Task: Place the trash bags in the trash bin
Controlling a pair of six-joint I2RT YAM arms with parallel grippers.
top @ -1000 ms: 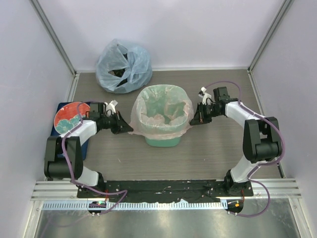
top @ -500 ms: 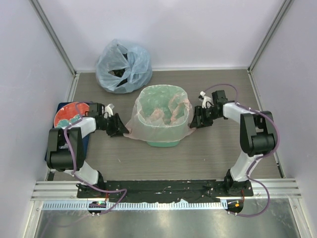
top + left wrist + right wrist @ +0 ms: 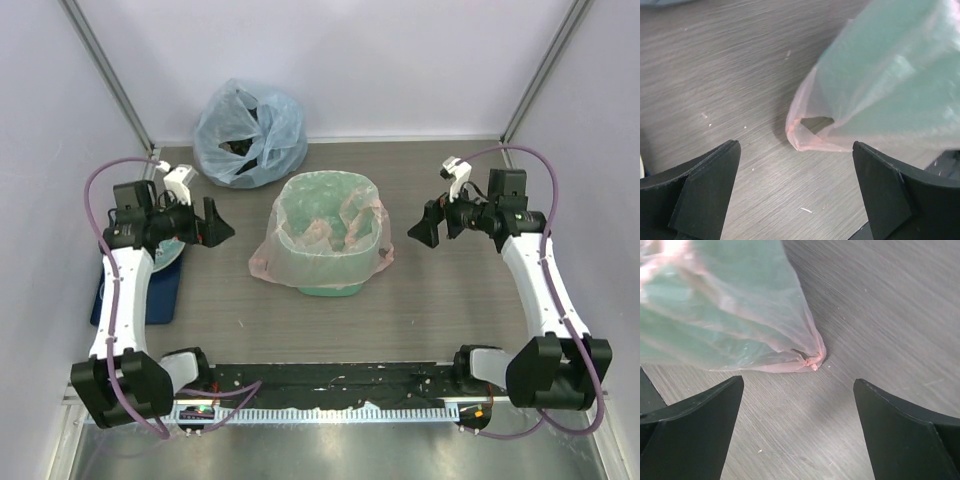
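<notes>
The mint-green trash bin (image 3: 322,287) stands mid-table with the pale-pink trash bag (image 3: 278,258) draped over its mouth and down its sides. The bag's loose corners hang above the table on both sides (image 3: 810,137) (image 3: 807,360). My left gripper (image 3: 218,222) hovers left of the bin, open and empty, its fingers (image 3: 705,185) wide apart. Right of the bin, my right gripper (image 3: 425,226) is likewise open with nothing between its fingers (image 3: 900,435). Neither touches the bag.
A bulging pale-blue plastic bag (image 3: 248,133) sits at the back left near the wall. A red-and-teal plate (image 3: 168,250) on a blue pad (image 3: 135,300) lies at the left edge under my left arm. Metal frame posts border the table.
Both grippers opened, let go of the pink bag's edges and drew back outward and up from the bin. The bag's sides dropped loose around the bin.
</notes>
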